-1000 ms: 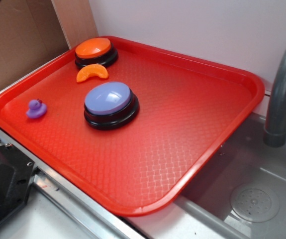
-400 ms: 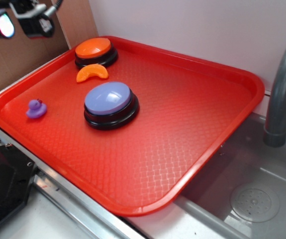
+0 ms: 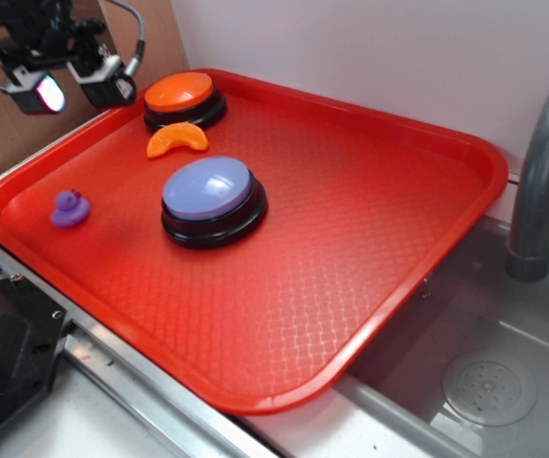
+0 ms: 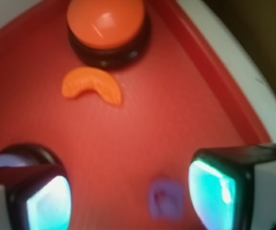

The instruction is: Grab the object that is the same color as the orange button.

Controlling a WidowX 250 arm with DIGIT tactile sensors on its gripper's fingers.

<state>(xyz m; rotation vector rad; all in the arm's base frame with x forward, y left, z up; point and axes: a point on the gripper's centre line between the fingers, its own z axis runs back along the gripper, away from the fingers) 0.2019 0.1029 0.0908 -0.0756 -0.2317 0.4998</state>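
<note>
Gripper point(image 4: 130, 194) of mine wide open above the tray's point(image 3: 427, 191) 9 o'clock edge, orange segment point(image 4: 91, 85) at 12, orange button point(image 4: 105, 21) right behind it

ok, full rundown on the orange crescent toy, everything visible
The orange crescent toy is small, glossy and looks like plastic, shaped like an orange segment. It lies flat on the red tray, just in front of the orange button, between it and the lavender button. Nothing grips it; only the tray touches it.
</note>
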